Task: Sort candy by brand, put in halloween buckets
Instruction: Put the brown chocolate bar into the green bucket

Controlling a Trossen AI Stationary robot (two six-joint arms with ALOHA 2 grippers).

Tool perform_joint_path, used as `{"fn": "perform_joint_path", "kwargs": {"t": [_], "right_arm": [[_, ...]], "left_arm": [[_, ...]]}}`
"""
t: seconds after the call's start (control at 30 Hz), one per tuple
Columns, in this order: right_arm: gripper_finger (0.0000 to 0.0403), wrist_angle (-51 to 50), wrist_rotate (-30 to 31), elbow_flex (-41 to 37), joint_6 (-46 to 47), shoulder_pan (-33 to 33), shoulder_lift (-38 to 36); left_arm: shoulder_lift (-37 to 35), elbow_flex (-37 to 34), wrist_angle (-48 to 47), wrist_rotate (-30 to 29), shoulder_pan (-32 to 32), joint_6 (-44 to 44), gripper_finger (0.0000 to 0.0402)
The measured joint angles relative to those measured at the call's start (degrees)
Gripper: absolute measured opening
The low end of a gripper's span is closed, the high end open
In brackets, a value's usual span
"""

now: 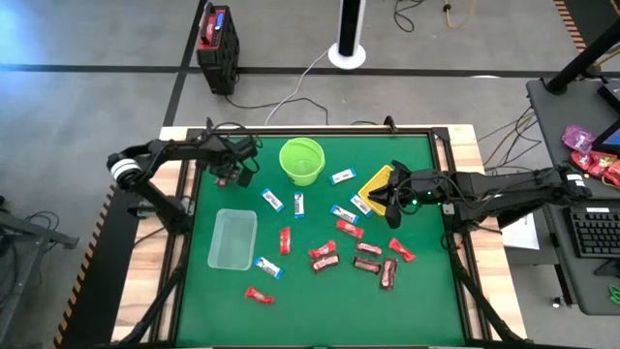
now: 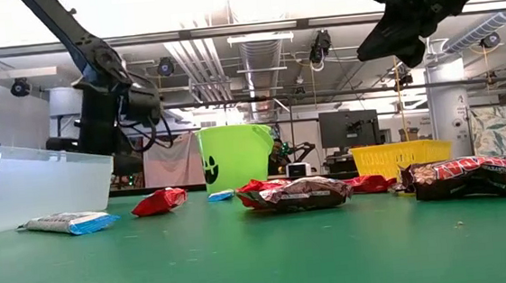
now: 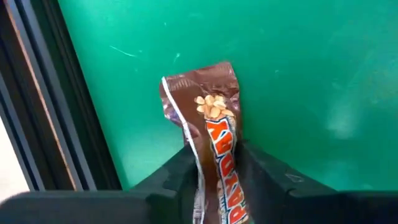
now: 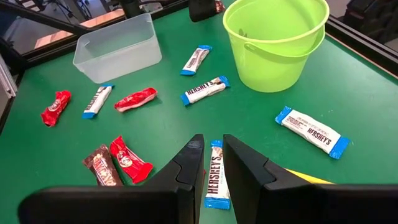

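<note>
1. Sorting looks barely begun: the clear tub (image 1: 232, 239) and lime-green bucket (image 1: 301, 160) show nothing inside, and most candy (image 1: 324, 256) lies loose mid-worktop.
2. The left gripper (image 3: 214, 180), near the worktop's far left corner, has its fingers closing on a brown PayDay bar (image 3: 211, 127).
3. The right gripper (image 4: 213, 163) hangs by the yellow tray (image 1: 376, 181), fingers narrowly apart, over a Hershey's bar (image 4: 216, 180).
4. The green worktop (image 1: 320, 305) stands in a lab with cables on the floor.

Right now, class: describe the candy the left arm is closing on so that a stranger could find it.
Start at the lime-green bucket and go to the left gripper beside it. Its jaws are closing on a brown PayDay bar, the only candy picturing peanuts.
</note>
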Motion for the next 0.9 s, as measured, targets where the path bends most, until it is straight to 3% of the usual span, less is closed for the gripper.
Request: {"fn": "perform_joint_path", "kwargs": {"t": [0.17,0.33,0.6,0.83,0.9], "right_arm": [[0.0052,0.01,0.00,-0.02,0.00,0.00,0.00],[0.0052,0.01,0.00,-0.02,0.46,0.00,0.00],[0.0052,0.01,0.00,-0.02,0.90,0.00,0.00],[0.0052,0.14,0.02,-0.04,0.89,0.00,0.00],[0.0052,0.16,0.02,-0.04,0.93,0.00,0.00]], "left_arm": [[0.67,0.14,0.21,-1.00,-0.05,0.00,0.0010],[-1.44,0.10,0.30,-0.05,-0.17,1.67,0.0007],[-11.97,4.43,1.04,1.20,-3.54,10.11,0.0000],[-20.76,10.43,16.24,7.78,-11.42,23.60,0.0000],[-21.92,11.17,21.72,11.99,-13.40,27.02,0.0000]]}}
